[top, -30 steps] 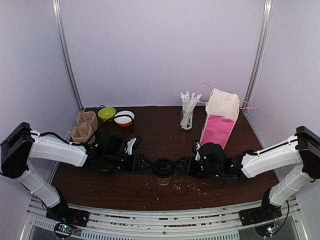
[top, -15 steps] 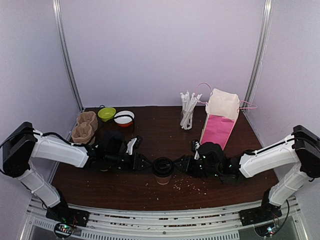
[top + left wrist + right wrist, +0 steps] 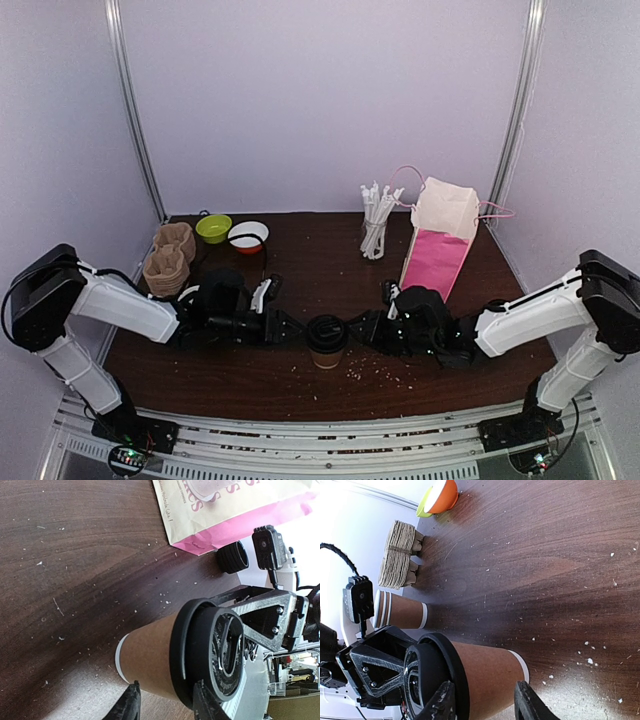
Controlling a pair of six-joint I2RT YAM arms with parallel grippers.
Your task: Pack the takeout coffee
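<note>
The takeout coffee is a brown paper cup with a black lid, standing upright at the table's front middle. My left gripper reaches it from the left and my right gripper from the right, both low and rolled sideways. In the left wrist view the cup lies just past the gripper, whose jaws stand apart, one tip level with the base and one with the lid. The right wrist view shows the same: cup, open gripper, tips spanning it. I cannot tell whether any tip touches.
A pink and cream paper bag stands open at the back right. Beside it is a glass of white straws. Back left hold a green bowl, an orange bowl and stacked cardboard carriers. Lidless cups stand behind the left arm. Crumbs dot the table.
Both grippers have moved in a little toward the cup from either side, and their jaws have narrowed. The cup has stayed in place.
</note>
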